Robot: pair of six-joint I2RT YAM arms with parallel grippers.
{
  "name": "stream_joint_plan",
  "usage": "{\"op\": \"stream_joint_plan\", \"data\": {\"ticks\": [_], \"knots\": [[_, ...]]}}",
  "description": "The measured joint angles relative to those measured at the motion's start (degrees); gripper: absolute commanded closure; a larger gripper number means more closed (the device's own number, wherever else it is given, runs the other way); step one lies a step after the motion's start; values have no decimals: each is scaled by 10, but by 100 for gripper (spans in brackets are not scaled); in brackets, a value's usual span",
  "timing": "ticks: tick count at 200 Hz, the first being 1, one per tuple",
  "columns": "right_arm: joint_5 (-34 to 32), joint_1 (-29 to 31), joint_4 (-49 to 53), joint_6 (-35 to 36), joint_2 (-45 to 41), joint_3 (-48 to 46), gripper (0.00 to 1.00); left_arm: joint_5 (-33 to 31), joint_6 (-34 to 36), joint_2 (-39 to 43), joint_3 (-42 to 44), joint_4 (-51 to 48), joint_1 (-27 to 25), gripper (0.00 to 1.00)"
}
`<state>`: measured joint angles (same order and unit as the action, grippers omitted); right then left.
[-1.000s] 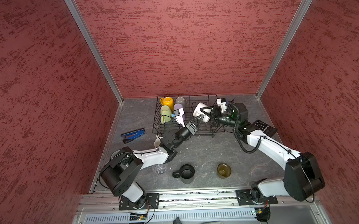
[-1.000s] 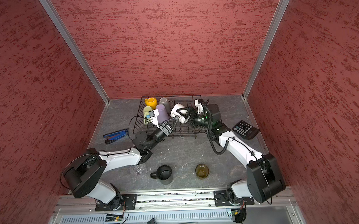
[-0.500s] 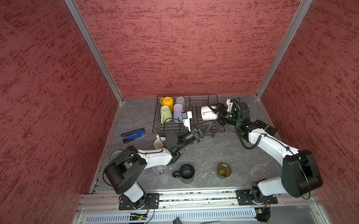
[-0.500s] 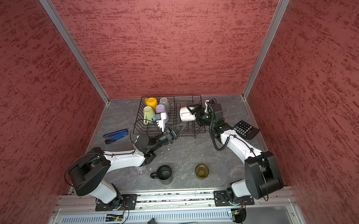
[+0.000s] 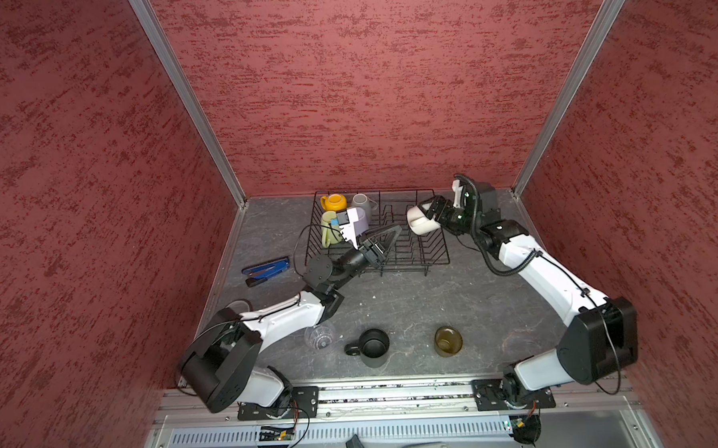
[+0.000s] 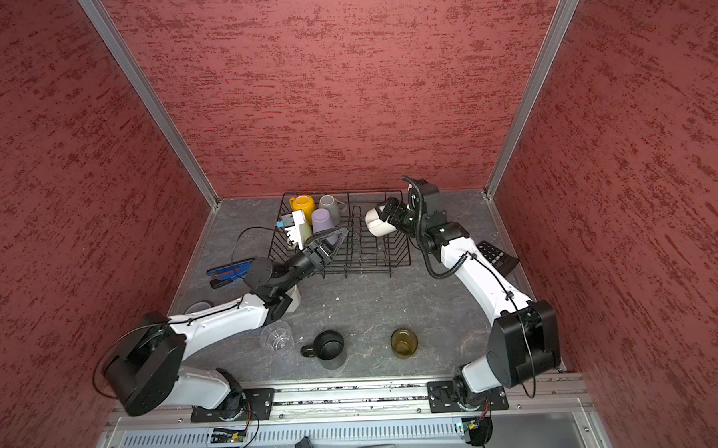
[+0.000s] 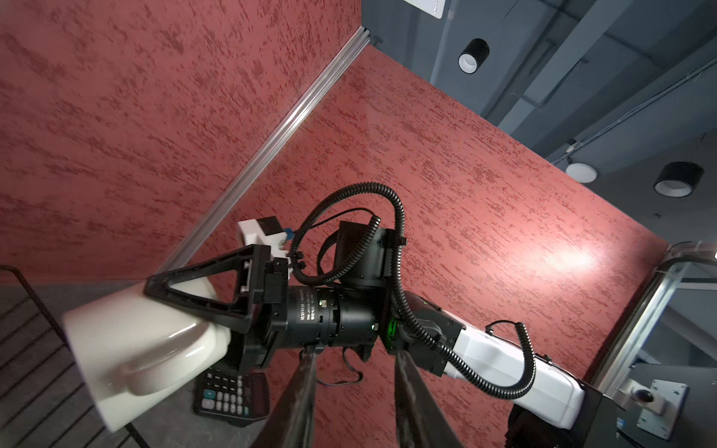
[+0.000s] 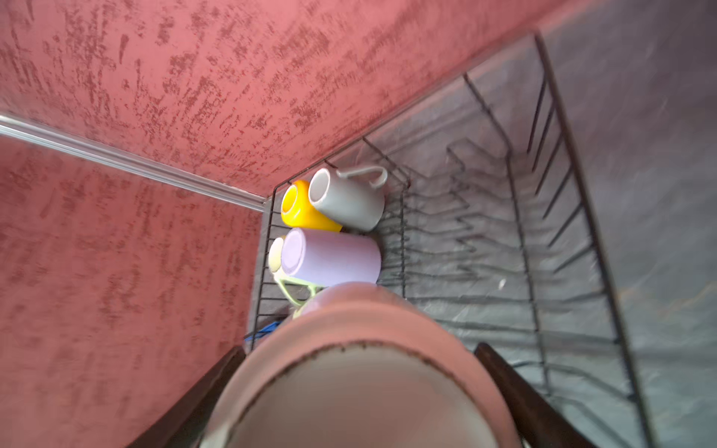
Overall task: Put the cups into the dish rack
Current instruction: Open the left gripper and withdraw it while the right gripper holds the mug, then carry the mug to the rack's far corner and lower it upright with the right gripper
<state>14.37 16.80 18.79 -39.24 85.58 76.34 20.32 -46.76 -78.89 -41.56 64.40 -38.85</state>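
My right gripper (image 5: 426, 220) is shut on a white mug (image 5: 420, 224), holding it on its side above the right end of the black wire dish rack (image 5: 433, 253). That mug (image 8: 361, 391) fills the right wrist view between the two fingers. Yellow (image 5: 334, 201), grey (image 5: 362, 200), pale green (image 5: 327, 231) and lilac (image 5: 361, 220) cups stand upside down in the rack's left end. My left gripper (image 5: 394, 232) hangs open and empty over the rack's front middle. On the table stand a black mug (image 5: 373, 347), an olive glass (image 5: 448, 341), a clear glass (image 5: 320, 337) and a white cup (image 6: 295, 297).
A blue stapler (image 5: 265, 270) lies left of the rack. A black calculator (image 6: 496, 258) lies right of it, under my right arm. Red walls close in the table on three sides.
My left gripper has drawn back from the white mug and its jaws have parted. My right gripper has carried the mug a little to the right over the rack.
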Motion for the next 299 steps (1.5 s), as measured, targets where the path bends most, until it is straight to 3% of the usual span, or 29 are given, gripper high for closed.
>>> {"op": "stream_joint_plan", "data": {"ticks": [10, 29, 54, 91, 128, 202, 299], "knots": [[-17, 0, 30, 35, 17, 43, 67, 2, 23, 35, -14, -65, 7, 29], [-54, 3, 80, 96, 64, 120, 70, -1, 90, 98, -47, -192, 26, 11], [-100, 8, 131, 158, 135, 197, 73, -41, 171, 177, -73, -344, 62, 0], [-154, 18, 192, 222, 241, 288, 76, -115, 260, 256, -97, -530, 110, 0], [-181, 20, 232, 257, 328, 374, 77, -158, 286, 307, -95, -637, 180, 0], [-221, 21, 274, 269, 482, 570, 79, -166, 279, 358, -78, -718, 242, 0], [-248, 21, 282, 275, 582, 621, 77, -164, 257, 386, -62, -751, 272, 0]]}}
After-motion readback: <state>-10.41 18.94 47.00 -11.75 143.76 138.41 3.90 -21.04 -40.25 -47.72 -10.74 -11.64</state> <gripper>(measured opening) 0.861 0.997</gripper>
